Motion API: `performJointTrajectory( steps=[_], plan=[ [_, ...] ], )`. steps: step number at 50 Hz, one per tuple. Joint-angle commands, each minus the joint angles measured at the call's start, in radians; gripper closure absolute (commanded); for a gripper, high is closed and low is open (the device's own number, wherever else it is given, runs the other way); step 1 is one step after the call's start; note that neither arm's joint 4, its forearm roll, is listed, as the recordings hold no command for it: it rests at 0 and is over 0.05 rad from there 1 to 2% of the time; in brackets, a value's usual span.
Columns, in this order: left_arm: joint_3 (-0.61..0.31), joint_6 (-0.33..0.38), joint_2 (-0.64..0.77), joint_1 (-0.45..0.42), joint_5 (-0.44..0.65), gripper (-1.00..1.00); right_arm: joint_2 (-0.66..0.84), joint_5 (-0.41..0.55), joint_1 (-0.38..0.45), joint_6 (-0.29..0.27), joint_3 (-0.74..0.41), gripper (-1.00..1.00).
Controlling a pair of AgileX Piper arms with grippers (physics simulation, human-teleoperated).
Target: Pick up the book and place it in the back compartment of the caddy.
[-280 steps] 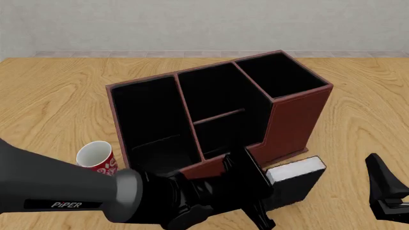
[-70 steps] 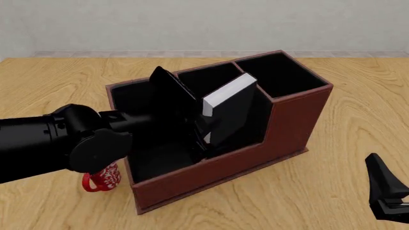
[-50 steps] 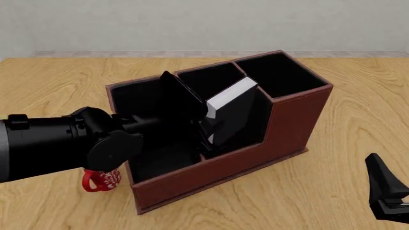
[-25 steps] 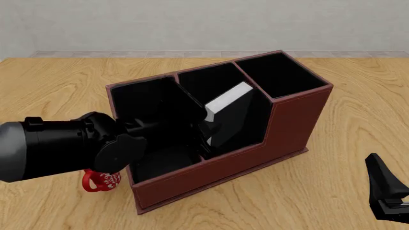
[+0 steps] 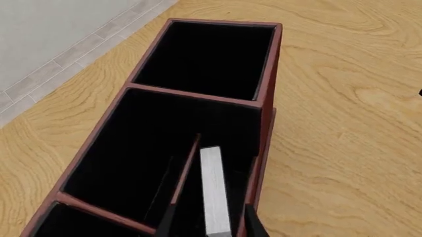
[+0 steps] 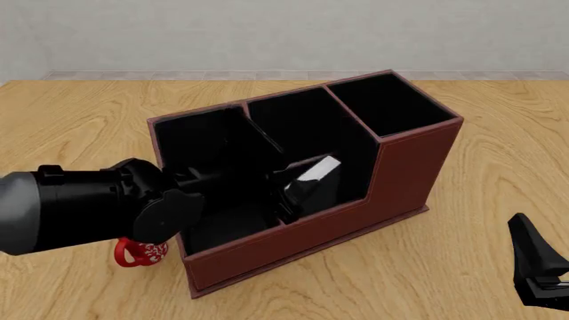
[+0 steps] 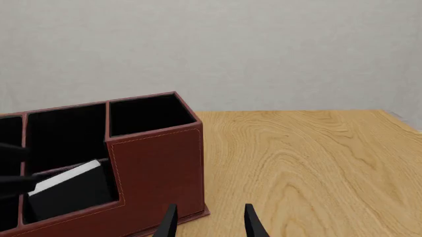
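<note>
The reddish-brown caddy (image 6: 411, 167) stands mid-table, its tall section at the right; it also shows in the left wrist view (image 5: 269, 64) and the right wrist view (image 7: 155, 148). The black book, white page block (image 6: 318, 169) showing, leans low inside the split middle section, on the side of the thin bar (image 5: 189, 165) nearer the low front wall. My left gripper (image 6: 289, 188) reaches into that section. Its fingers (image 5: 165, 223) stand either side of the book (image 5: 214, 192) with dark gaps, jaws open. My right gripper (image 7: 209, 218) is open and empty at the near right (image 6: 534, 263). The book also shows from there (image 7: 66, 181).
A red-and-white patterned mug (image 6: 140, 253) stands on the wooden table (image 6: 498, 200) left of the caddy, mostly hidden under my left arm (image 6: 80, 210). A grey wall (image 6: 284, 33) closes the far side of the table.
The book was lifted from the table in front of the caddy and lowered into the middle section. In the last half second it dropped deeper and tilted flatter while the left arm stayed put.
</note>
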Motion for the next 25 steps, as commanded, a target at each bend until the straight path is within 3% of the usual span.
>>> performJointTrajectory(
  steps=[1,25],
  plan=[
    [0.017,-0.005,0.001,0.000,-0.021,-1.00,-0.001,0.000,0.000,0.000,0.000,-1.00],
    [0.097,-0.016,-0.097,0.012,-0.027,-1.00,0.000,0.000,0.000,0.000,0.000,-1.00]
  ],
)
